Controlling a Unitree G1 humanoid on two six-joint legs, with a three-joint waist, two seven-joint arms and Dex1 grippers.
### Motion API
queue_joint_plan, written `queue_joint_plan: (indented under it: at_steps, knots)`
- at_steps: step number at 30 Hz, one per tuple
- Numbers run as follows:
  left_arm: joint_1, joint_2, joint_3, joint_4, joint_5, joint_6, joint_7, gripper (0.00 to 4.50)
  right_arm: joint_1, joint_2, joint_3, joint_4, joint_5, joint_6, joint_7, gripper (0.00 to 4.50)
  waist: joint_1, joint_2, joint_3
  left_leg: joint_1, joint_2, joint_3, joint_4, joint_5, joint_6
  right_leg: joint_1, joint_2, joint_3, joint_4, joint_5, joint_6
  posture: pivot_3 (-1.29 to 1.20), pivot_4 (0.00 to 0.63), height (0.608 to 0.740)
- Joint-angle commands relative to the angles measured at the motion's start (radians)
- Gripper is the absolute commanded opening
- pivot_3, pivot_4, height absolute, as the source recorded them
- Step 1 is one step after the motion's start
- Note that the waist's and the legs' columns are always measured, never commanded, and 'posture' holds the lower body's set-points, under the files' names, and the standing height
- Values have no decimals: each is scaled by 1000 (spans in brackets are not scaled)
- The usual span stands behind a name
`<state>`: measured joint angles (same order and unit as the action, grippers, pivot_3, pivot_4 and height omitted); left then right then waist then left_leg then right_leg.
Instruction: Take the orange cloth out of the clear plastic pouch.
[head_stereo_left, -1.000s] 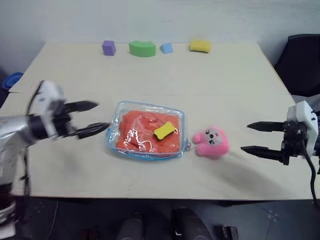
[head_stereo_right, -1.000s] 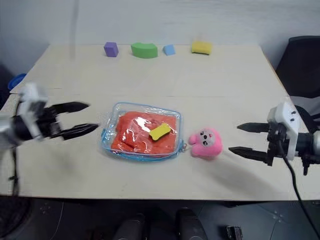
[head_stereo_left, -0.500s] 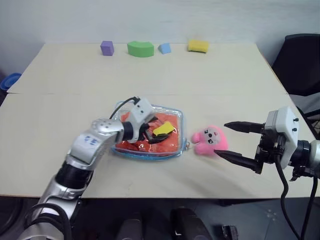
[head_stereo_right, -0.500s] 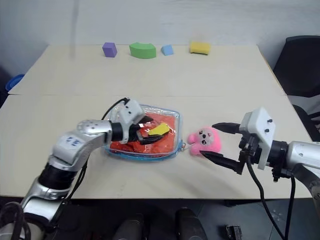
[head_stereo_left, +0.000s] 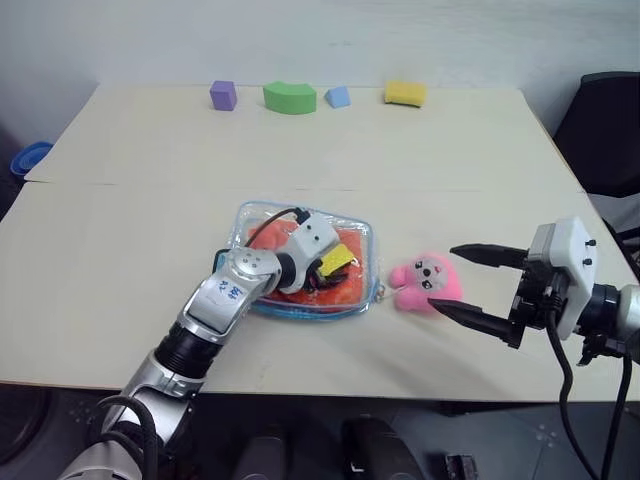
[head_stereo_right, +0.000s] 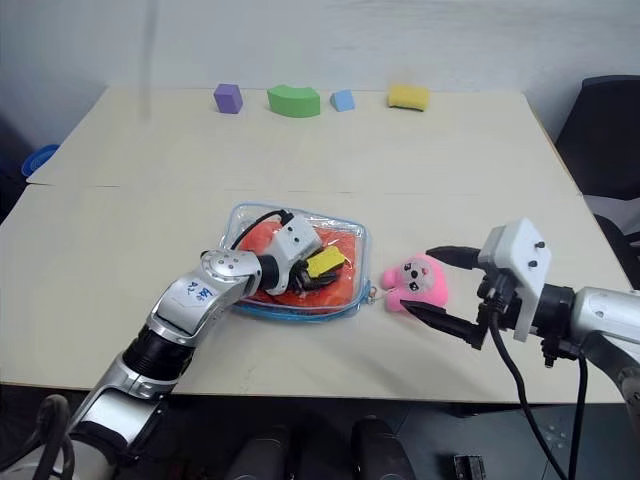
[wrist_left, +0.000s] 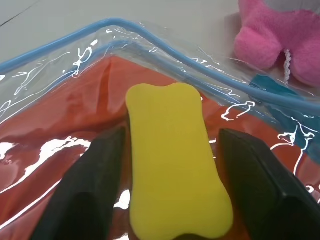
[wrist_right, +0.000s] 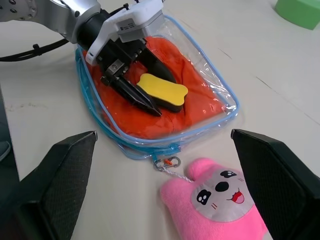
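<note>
The clear plastic pouch (head_stereo_left: 362, 303) lies flat mid-table, blue-trimmed, with the orange cloth (head_stereo_left: 352, 286) folded inside it. A yellow bone-shaped foam block (head_stereo_left: 335, 261) rests on top of the pouch. My left gripper (head_stereo_left: 330, 276) reaches over the pouch from its left side, and its two black fingers (wrist_left: 100, 170) are closing in on the block's two long sides. The right wrist view shows the same: fingers (wrist_right: 132, 90) on either side of the block (wrist_right: 162, 91), over the cloth (wrist_right: 202, 102). My right gripper (head_stereo_left: 445, 279) hovers open to the right, level with the table.
A pink plush toy (head_stereo_left: 428, 282) lies between the pouch's zipper end and my right gripper. Purple (head_stereo_left: 223, 95), green (head_stereo_left: 290, 97), blue (head_stereo_left: 338, 96) and yellow (head_stereo_left: 405, 94) foam blocks line the far edge. A black chair (head_stereo_left: 610, 130) stands beyond the right edge.
My left arm swung in from the table's left side onto the pouch and its fingers narrowed around the yellow block. My right gripper edged left toward the plush toy.
</note>
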<state>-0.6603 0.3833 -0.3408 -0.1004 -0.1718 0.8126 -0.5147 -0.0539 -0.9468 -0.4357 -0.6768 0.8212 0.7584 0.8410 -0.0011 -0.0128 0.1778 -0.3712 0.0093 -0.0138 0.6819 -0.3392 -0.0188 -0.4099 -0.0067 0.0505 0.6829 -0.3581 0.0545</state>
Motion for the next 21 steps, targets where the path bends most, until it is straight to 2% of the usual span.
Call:
queue_joint_plan:
  at_steps: [1,2,5,10,13,19,21]
  knots:
    - [13,24,91,-67,-12,26,7,1801,-40,-13,29,9,-7,-44,24,4500,-2,0,0,0,0,0,0,0,0,0,0,0,0,0,0,0,150,740]
    - [18,28,140,-80,-28,40,16,1626,-55,-13,46,19,-12,-51,32,4500,-2,0,0,0,0,0,0,0,0,0,0,0,0,0,0,0,150,740]
    - [30,37,283,-110,-71,82,44,1626,-96,-14,85,46,-22,-66,54,4500,0,0,0,0,1,0,0,0,0,0,0,0,0,0,0,0,150,740]
    - [84,158,609,-69,-80,83,125,1626,-220,5,211,119,-58,-104,109,4500,-6,-1,1,0,1,0,0,0,0,-1,0,0,1,0,0,0,150,740]
    - [178,257,721,27,-32,16,161,1626,-293,35,289,154,-78,-127,138,4500,-16,-1,1,1,1,-1,-1,0,0,-1,0,-1,0,0,0,0,150,740]
    - [309,318,824,236,-7,-165,186,1626,-416,97,430,240,-144,-179,205,4500,-3,-3,1,0,1,-3,-1,-1,1,-1,-2,-3,-2,0,0,0,150,740]
    - [336,318,840,260,-14,-205,187,2286,-447,108,455,274,-167,-195,228,4500,7,-4,0,-1,0,-4,0,-1,1,-1,-4,-5,-3,0,0,0,150,740]
